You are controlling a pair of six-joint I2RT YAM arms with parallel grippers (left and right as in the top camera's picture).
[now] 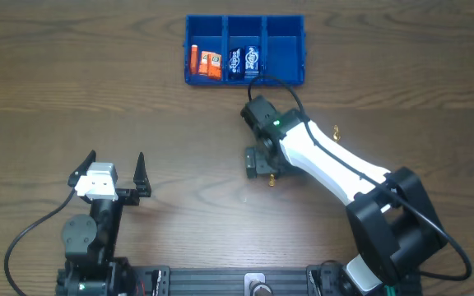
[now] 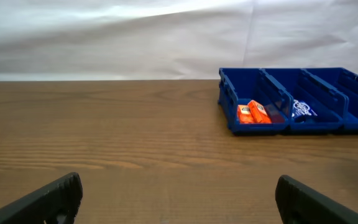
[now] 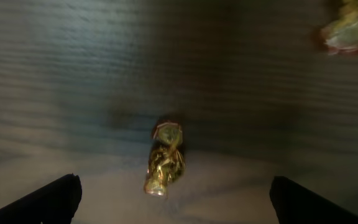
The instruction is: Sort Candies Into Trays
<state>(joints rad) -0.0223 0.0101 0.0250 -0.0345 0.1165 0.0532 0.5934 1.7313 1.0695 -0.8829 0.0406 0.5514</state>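
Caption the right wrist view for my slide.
Open right pincer hovers over a gold-wrapped candy on the table, another candy nearby.

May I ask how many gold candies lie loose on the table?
2: one candy below the right gripper, the other candy farther off; the arm may hide more.

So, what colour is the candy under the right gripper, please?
Gold; the candy shows best in the right wrist view.

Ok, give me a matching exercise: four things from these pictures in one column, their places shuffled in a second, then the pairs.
1. orange candies
2. blue candies
3. gold-wrapped candy
4. left hand

a. middle compartment of the tray
b. on the table, below the open right hand
c. tray's left compartment
d. open, well away from the tray

Pairs: 1-c, 2-a, 3-b, 4-d
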